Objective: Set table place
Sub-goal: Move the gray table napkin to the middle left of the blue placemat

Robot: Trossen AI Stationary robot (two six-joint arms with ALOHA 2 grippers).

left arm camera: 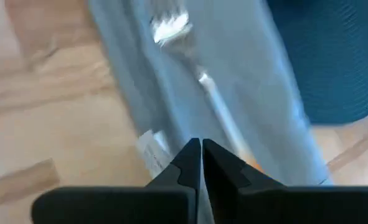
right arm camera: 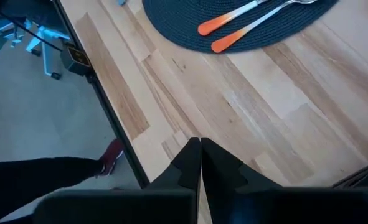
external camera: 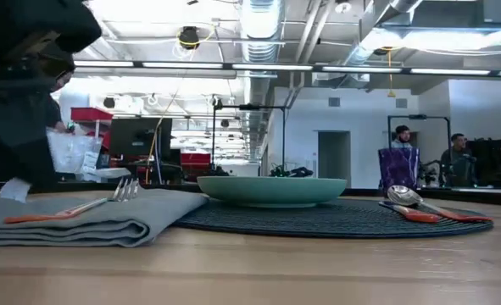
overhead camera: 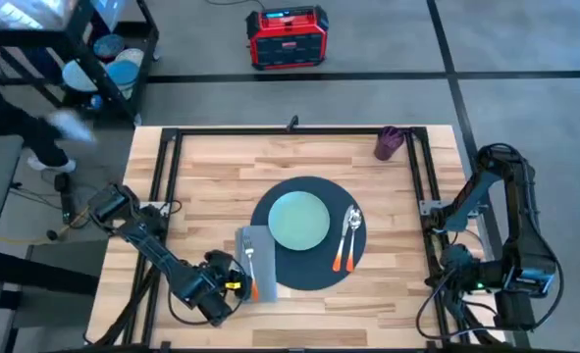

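Observation:
On the light-wood table lies the round dark placemat, the place. It carries a pale green plate and, at its right, two orange-handled utensils. Left of the mat a folded grey napkin bears an orange-handled fork. My left gripper hovers shut by the napkin's near end, the fork stretching away in front of it and nothing between its fingers. My right gripper is shut over the table's near right corner.
A purple cup stands at the far right of the table. Black frame rails run along the table's sides. A red case sits on the floor beyond the table, and a person moves by the cart at the far left.

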